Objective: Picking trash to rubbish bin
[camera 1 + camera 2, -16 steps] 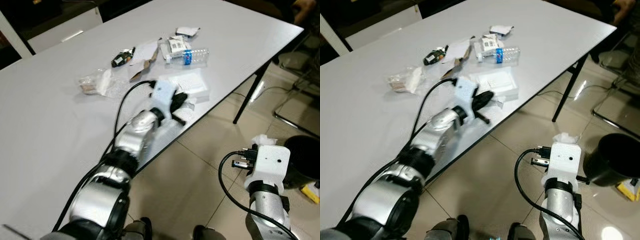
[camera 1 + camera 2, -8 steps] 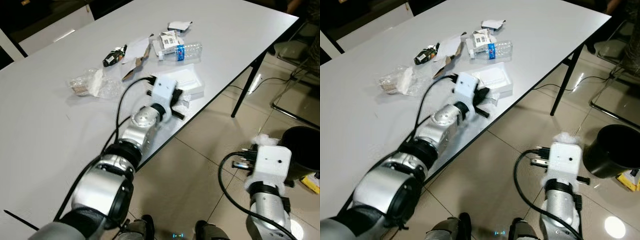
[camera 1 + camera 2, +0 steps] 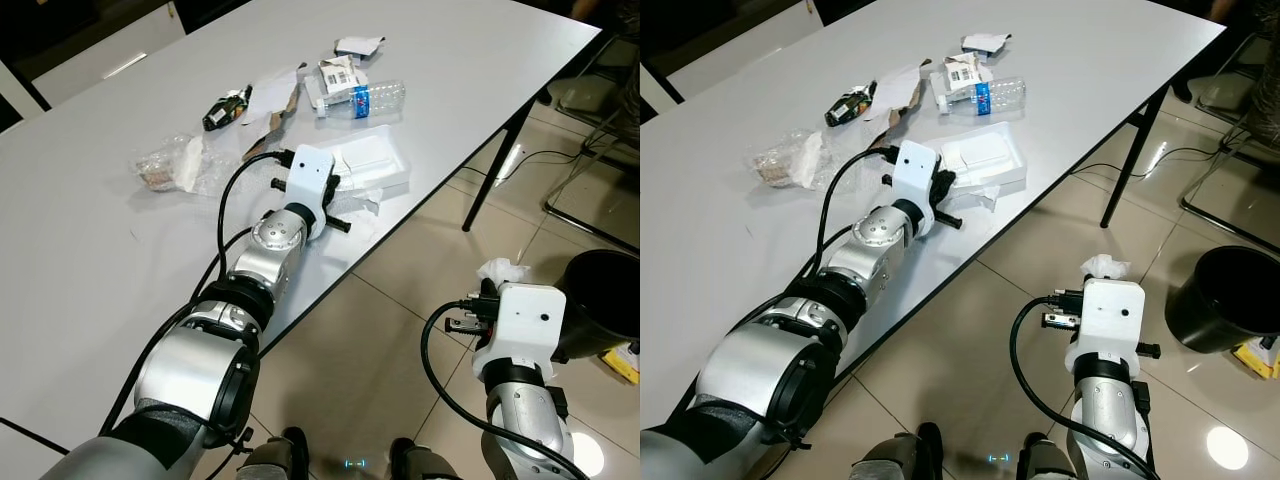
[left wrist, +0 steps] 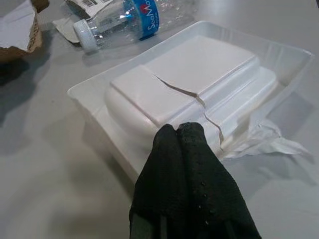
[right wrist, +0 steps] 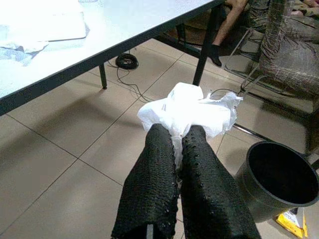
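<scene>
My left gripper (image 4: 183,130) is shut, its black fingertips resting against the near rim of a cracked white foam tray (image 3: 375,160) on the white table (image 3: 480,50). A crumpled white tissue (image 5: 187,109) sticks out of my right gripper (image 5: 177,134), which is shut on it above the tiled floor. The black rubbish bin (image 3: 600,300) stands on the floor just right of that gripper, its mouth open. More trash lies beyond the tray: a clear water bottle (image 3: 365,100), torn paper and cardboard (image 3: 280,95), a dark wrapper (image 3: 225,107) and a clear plastic bag (image 3: 175,165).
The table's black leg (image 3: 505,165) stands beyond the right gripper and the bin, with cables on the floor near it. A person's legs (image 5: 279,45) and a metal chair frame are beyond the bin. A yellow item (image 3: 625,362) lies beside the bin.
The head view has shifted. My left wrist has turned and drawn back a little at the tray's near edge. The right gripper still holds the tissue beside the bin.
</scene>
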Motion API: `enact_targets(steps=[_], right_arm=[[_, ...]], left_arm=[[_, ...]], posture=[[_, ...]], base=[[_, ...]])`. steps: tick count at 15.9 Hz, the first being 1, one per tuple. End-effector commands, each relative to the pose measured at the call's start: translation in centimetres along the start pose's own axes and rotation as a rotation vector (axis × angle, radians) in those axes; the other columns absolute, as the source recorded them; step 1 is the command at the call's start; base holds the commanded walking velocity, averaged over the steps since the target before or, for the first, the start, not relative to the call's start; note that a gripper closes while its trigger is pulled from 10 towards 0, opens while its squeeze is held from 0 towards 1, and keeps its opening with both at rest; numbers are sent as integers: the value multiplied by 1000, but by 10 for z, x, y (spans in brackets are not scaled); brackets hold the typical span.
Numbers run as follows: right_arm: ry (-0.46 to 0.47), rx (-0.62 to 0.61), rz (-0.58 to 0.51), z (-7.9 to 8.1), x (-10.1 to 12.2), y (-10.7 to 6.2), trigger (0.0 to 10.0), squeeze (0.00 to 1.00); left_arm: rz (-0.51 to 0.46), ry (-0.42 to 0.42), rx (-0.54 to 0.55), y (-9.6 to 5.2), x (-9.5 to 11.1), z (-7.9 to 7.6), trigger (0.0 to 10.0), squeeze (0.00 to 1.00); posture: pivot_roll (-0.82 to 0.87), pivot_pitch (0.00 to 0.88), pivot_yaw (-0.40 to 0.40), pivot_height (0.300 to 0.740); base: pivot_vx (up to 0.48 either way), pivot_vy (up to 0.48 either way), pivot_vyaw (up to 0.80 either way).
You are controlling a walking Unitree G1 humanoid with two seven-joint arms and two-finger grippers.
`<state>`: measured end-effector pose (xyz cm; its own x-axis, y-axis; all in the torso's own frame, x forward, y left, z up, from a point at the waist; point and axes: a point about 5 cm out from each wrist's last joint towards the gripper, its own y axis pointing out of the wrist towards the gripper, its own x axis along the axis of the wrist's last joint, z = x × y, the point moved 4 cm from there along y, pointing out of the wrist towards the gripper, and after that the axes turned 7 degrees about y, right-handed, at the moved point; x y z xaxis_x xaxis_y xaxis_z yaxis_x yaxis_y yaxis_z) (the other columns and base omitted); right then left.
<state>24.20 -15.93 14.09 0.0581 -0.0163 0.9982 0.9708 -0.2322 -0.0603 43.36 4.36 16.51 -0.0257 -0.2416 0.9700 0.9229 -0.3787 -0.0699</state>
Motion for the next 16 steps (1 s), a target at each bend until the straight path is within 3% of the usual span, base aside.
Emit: enact_targets(steps=[1, 8, 16], right_arm=[[24, 11, 6, 5, 2, -5, 10000, 0], [15, 13, 5, 6, 2, -5, 10000, 0], [11, 13, 5, 6, 1, -5, 10000, 0]], left_arm=[[22, 38, 25, 1, 2, 6, 10000, 0], [125, 127, 31, 1, -11, 6, 10000, 0], [170, 150, 31, -1, -17, 11, 10000, 0]], posture=[[-71, 231, 130, 740], [-74, 235, 133, 740], [-72, 235, 135, 740]], base=[[0, 0, 0], [0, 0, 0], [0, 0, 0]])
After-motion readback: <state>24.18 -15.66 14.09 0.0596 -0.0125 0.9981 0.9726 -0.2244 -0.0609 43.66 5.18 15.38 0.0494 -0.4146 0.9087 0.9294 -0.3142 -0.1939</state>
